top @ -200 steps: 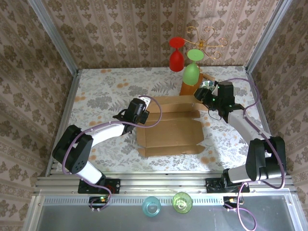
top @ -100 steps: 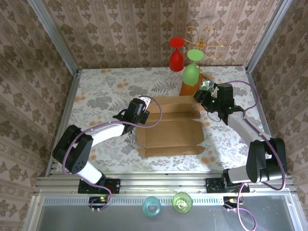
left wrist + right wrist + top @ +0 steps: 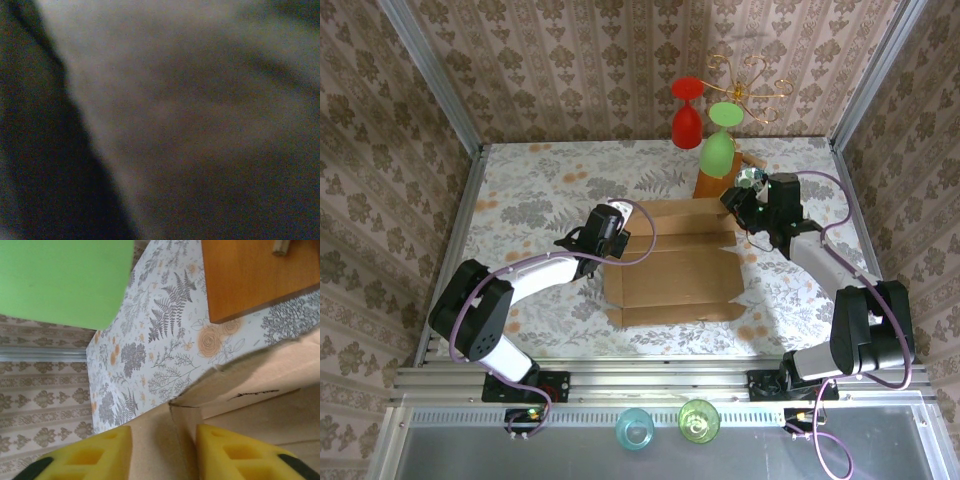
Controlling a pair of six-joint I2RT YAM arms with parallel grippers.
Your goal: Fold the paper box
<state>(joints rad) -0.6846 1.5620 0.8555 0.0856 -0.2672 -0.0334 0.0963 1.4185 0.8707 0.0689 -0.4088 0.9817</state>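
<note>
The box is plain brown, and the right gripper astride its flap has yellow fingers. Beyond them lies a white floral-print table, an orange-brown block and a green glass. The left wrist view shows blurred grey-brown, possibly cardboard.

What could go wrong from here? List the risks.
1. The right tool straddles a thin flap of the box; pinching off the crease could crumple it.
2. The green glass and wooden stand sit close behind that tool; lifting the flap could knock them.
</note>
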